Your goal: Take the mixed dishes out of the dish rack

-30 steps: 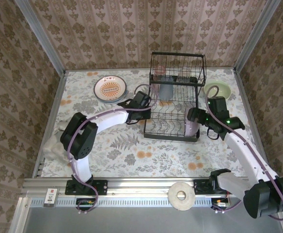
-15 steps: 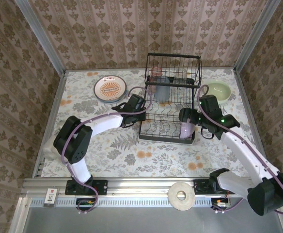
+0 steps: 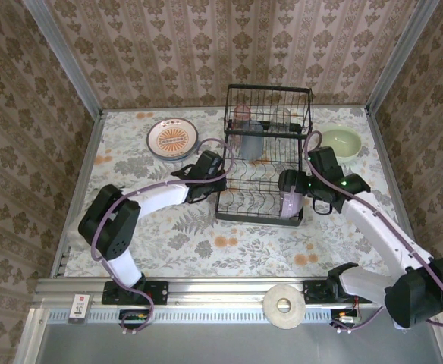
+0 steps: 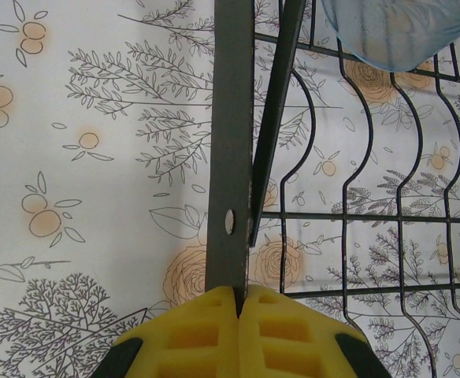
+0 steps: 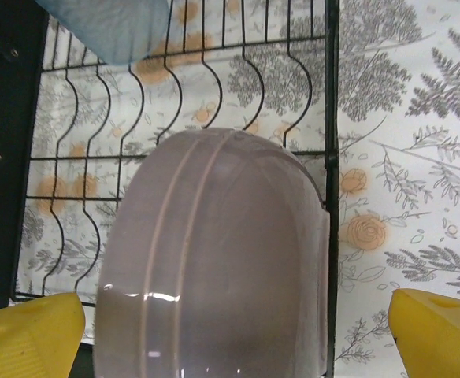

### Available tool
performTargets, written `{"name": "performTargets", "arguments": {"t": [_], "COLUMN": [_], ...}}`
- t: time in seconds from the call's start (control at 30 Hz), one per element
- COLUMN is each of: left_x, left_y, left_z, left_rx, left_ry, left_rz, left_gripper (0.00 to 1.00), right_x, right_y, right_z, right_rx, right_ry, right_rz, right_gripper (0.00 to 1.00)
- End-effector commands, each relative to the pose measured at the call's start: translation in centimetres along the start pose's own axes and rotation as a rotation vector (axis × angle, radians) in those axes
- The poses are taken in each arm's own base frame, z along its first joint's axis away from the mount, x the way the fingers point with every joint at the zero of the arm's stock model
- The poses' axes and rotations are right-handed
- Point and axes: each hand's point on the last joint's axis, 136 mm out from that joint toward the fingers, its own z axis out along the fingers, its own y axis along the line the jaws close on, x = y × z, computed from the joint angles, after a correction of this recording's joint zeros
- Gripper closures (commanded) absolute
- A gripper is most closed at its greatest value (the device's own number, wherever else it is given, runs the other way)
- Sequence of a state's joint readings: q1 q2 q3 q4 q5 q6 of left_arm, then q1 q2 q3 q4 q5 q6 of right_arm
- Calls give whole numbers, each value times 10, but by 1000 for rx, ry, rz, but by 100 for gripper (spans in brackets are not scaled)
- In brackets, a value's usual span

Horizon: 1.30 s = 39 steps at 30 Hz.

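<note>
**Dish rack (image 3: 263, 155) during unloading, overhead and wrist views.** Over the last second the rack has been dragged leftward across the table (image 3: 168, 227). It is drawn by the left gripper (image 4: 238, 293), whose fingers are clamped shut on a flat upright bar of the rack frame. The right gripper (image 5: 230, 327) has been carried along with the rack and is held fully spread, one finger to each side of the lilac bowl (image 5: 214, 260). The bowl appears propped on edge at the right near corner of the lower tier, and no contact with it is seen. Tumblers (image 3: 248, 133) are left on the upper shelf. The orange-patterned plate (image 3: 173, 139) and the cream-green bowl (image 3: 341, 142) already lie on the table. The shift is judged a repositioning — the lilac bowl is brought into reach but is not yet lifted.
</note>
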<state>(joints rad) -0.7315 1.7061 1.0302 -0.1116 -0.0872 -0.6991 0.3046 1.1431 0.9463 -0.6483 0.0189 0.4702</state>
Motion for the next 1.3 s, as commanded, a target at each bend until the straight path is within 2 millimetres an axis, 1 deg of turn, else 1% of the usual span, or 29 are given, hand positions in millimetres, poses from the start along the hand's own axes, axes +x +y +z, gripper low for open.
{"name": "performTargets", "arguments": {"t": [0.0, 0.3, 0.43, 0.57, 1.0, 1.07, 1.13, 1.27], "left_x": [48, 52, 51, 51, 51, 51, 51, 53], "left_y": [43, 41, 41, 41, 41, 41, 42, 40], "left_z": [5, 7, 7, 7, 7, 7, 7, 8], "left_rx": [-140, -128, -125, -124, -122, -122, -122, -117], "left_ry": [152, 156, 153, 152, 150, 147, 148, 151], "left_rz": [-19, -21, -20, -17, -19, -20, -19, -21], "left_gripper": [100, 100, 100, 100, 100, 100, 100, 100], "right_x": [5, 14, 13, 15, 21, 23, 23, 22], "right_y": [6, 13, 4, 4, 11, 11, 13, 14], "right_z": [0, 17, 21, 23, 33, 34, 35, 35], "right_rx": [-15, -46, 9, 8, -30, -33, -44, -45], "right_ry": [42, 103, 98, 110, 148, 155, 158, 157], "right_rz": [-15, -13, -11, -6, 15, 17, 20, 16], "right_gripper": [0, 0, 0, 0, 9, 12, 18, 37]}}
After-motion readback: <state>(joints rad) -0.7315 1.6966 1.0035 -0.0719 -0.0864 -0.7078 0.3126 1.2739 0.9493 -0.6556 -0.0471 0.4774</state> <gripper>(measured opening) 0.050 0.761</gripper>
